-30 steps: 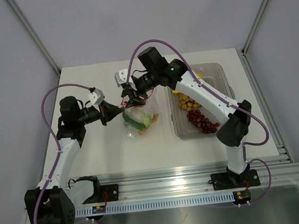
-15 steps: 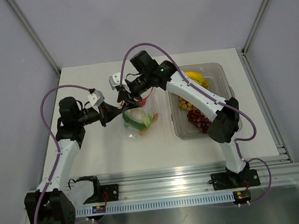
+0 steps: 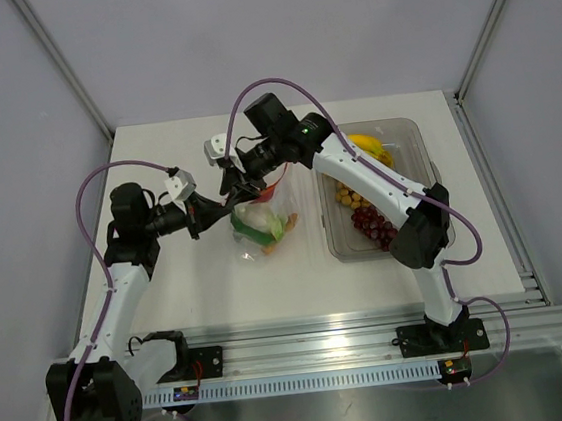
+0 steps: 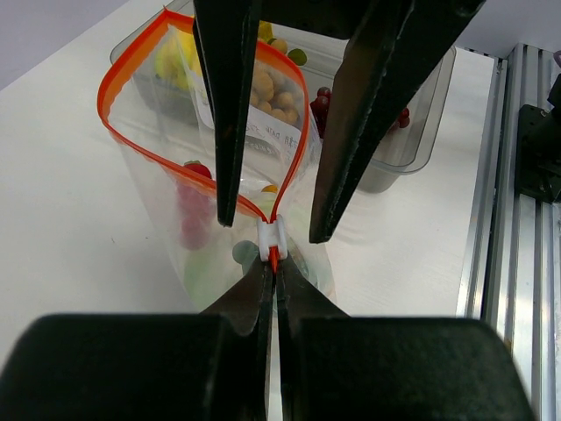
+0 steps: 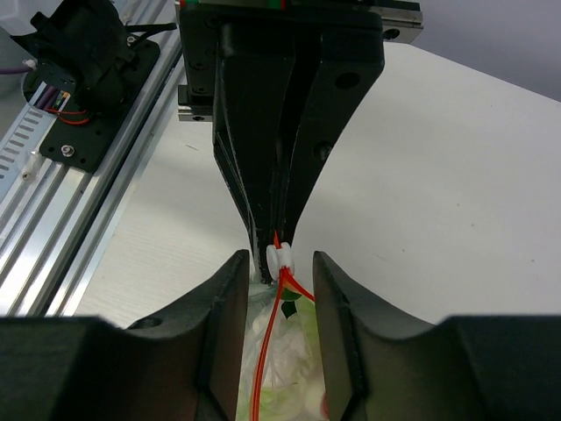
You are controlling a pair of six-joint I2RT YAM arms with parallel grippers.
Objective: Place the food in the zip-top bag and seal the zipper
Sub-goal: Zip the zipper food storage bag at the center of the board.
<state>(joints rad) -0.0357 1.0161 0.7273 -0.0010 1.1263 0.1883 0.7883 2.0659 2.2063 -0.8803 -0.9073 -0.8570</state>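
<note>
The zip-top bag (image 3: 258, 225) stands on the table with white and green food (image 5: 289, 368) inside. Its mouth hangs open as a loop of red zipper (image 4: 114, 83). My left gripper (image 4: 271, 263) is shut on the zipper's end, right behind the white slider (image 4: 271, 235). My right gripper (image 5: 279, 263) is open, with a finger (image 4: 232, 114) on each side of the slider (image 5: 279, 259) and not touching it. In the top view the left gripper (image 3: 226, 205) and the right gripper (image 3: 241, 187) meet at the bag's top left corner.
A clear rigid tub (image 3: 413, 146) stands right of the bag, holding yellow bananas (image 3: 367, 146), a brown ball cluster (image 3: 352, 196) and dark red grapes (image 3: 373, 223). The aluminium rail (image 3: 326, 352) runs along the near edge. The right arm arches over the tub.
My right gripper has moved only slightly, staying at the corner held by the left gripper. It has hardly moved in the last half second. The left gripper kept its hold.
</note>
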